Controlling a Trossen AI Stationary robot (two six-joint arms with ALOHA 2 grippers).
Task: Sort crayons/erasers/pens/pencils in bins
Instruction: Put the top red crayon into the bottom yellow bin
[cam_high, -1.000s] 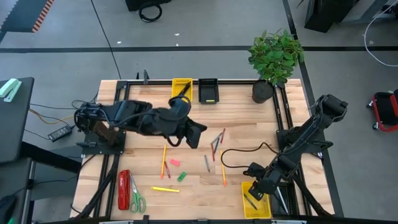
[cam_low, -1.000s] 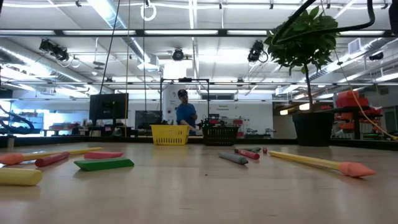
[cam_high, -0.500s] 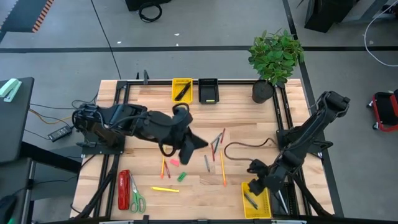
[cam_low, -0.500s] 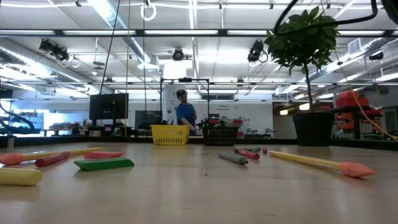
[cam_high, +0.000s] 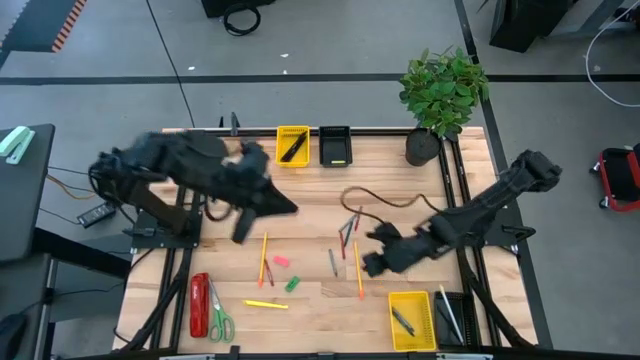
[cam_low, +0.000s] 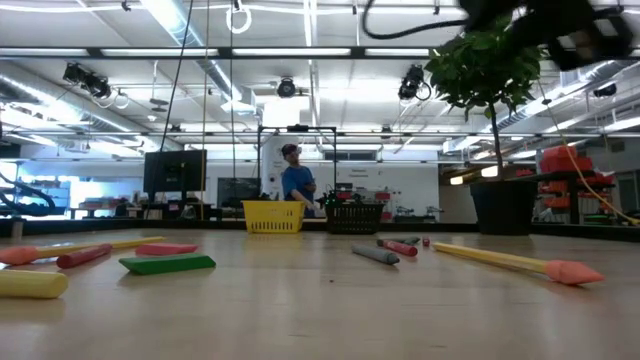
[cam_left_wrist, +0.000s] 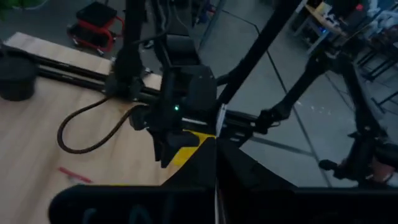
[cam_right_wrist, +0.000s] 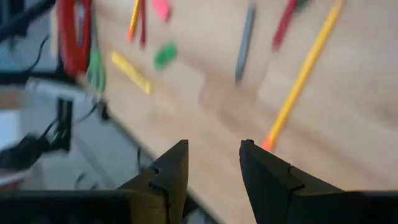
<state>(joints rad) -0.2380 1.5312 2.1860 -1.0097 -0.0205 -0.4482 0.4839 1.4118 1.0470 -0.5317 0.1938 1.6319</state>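
Right gripper (cam_high: 366, 264) hangs above mid-table, toward the right, fingers spread and empty. The orange pencil (cam_high: 357, 270) lies on the wood just beside it on the table-centre side, long axis running from far edge to near edge. Grey crayon (cam_high: 332, 262) lies parallel, one step further toward centre. Right arm is clearly the nearer one. Left gripper (cam_high: 240, 226) is clenched, holding nothing visible, well apart toward the left edge. Judgement: jaws must straddle the pencil crosswise.

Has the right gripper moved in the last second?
Yes. The right gripper left the yellow bin at the table's near edge and swung toward the loose crayons.
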